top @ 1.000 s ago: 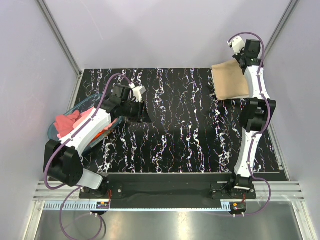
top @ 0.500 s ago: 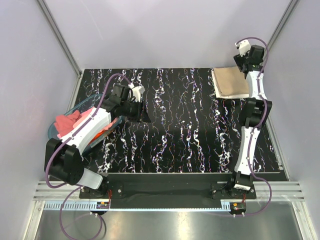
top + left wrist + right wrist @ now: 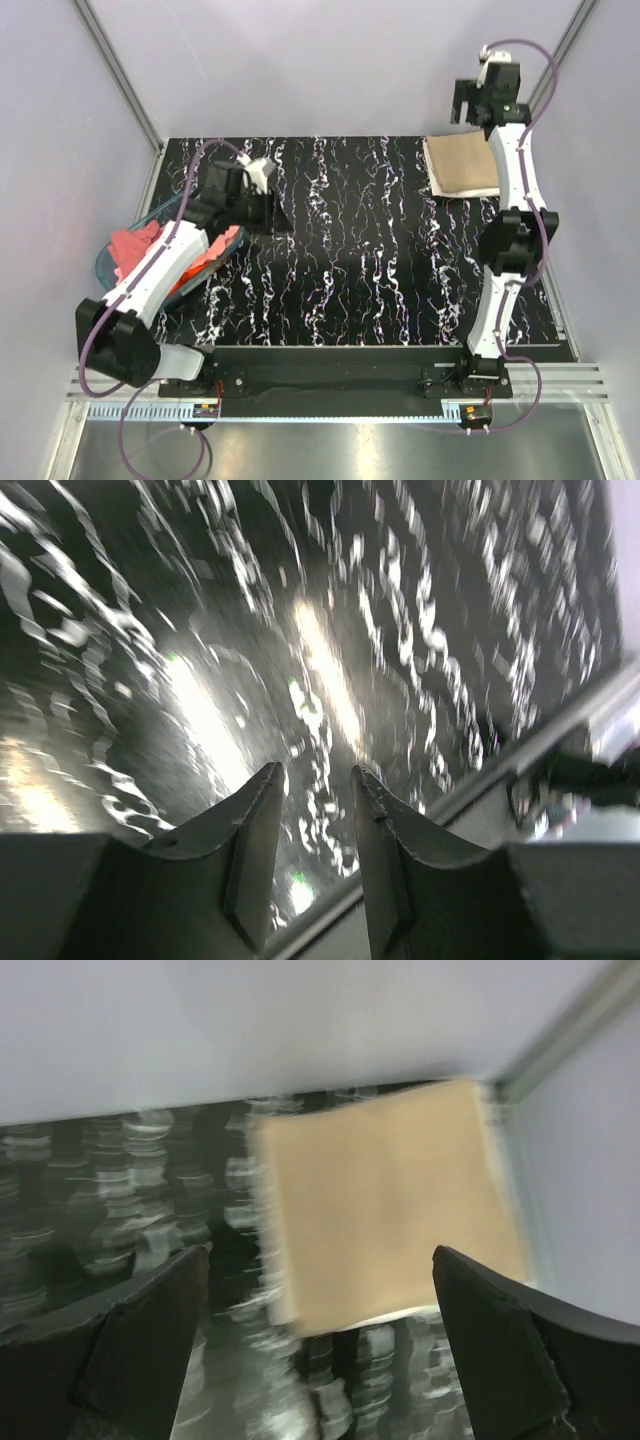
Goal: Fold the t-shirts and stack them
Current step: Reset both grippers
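A tan t-shirt [image 3: 462, 167] lies folded flat at the back right corner of the table; the right wrist view shows it blurred below my fingers [image 3: 385, 1200]. My right gripper [image 3: 468, 102] [image 3: 320, 1255] hangs above and behind it, wide open and holding nothing. Pink and red t-shirts [image 3: 138, 243] sit bunched in the blue basket [image 3: 104, 266] at the left. My left gripper [image 3: 277, 214] [image 3: 315, 772] hovers over bare table to the right of the basket, its jaws partly apart with nothing between them.
The black, white-streaked table [image 3: 350, 250] spreads between the two arms. Metal frame posts [image 3: 120, 80] and pale walls close in the back and sides. The table's edge rail [image 3: 560, 730] shows in the left wrist view.
The right gripper opened and let go of the tan t-shirt, which settled flat on the table, then rose up and back. The left arm swung slightly toward the back left.
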{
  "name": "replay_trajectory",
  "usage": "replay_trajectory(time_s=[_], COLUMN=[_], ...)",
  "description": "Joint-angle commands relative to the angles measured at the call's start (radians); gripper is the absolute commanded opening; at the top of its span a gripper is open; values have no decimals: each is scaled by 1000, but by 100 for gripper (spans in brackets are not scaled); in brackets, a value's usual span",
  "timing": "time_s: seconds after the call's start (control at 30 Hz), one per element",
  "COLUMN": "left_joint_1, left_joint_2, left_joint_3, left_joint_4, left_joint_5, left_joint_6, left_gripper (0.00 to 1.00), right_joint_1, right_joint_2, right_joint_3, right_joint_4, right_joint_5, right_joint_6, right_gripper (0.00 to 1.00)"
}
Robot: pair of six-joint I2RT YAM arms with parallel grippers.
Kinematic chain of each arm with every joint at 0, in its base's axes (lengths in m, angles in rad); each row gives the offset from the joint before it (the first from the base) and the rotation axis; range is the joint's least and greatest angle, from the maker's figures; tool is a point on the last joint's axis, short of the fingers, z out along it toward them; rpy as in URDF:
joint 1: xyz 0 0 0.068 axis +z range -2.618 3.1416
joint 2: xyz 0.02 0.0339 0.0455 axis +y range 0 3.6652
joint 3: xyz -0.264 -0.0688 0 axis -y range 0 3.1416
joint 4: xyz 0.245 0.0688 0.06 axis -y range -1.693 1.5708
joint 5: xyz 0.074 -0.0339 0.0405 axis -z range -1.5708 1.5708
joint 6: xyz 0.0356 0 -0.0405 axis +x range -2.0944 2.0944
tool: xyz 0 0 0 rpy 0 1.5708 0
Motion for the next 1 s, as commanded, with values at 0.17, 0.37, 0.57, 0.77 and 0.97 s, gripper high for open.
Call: replay_trajectory(time_s=[0.17,0.37,0.57,0.77,0.97], left_joint_1=[42,42,42,42,40], left_joint_2=[-254,-328,-382,-429,-462], left_joint_3=[190,147,72,9,3], left_joint_4=[47,35,34,35,30], left_joint_5=[-136,-35,8,14,-1], left_joint_6=[-9,-47,-70,-91,-77], left_gripper=[55,99,99,99,99], right_joint_1=[58,58,58,58,58], right_joint_2=[-692,-1069,-1310,-1376,-1372], right_joint_3=[-433,-878,-1146,-1251,-1211], right_joint_4=[-251,-114,-88,-40,-23], right_joint_5=[-420,-503,-494,-523,-483], right_joint_6=[600,680,756,747,759], right_gripper=[100,100,100,100,100])
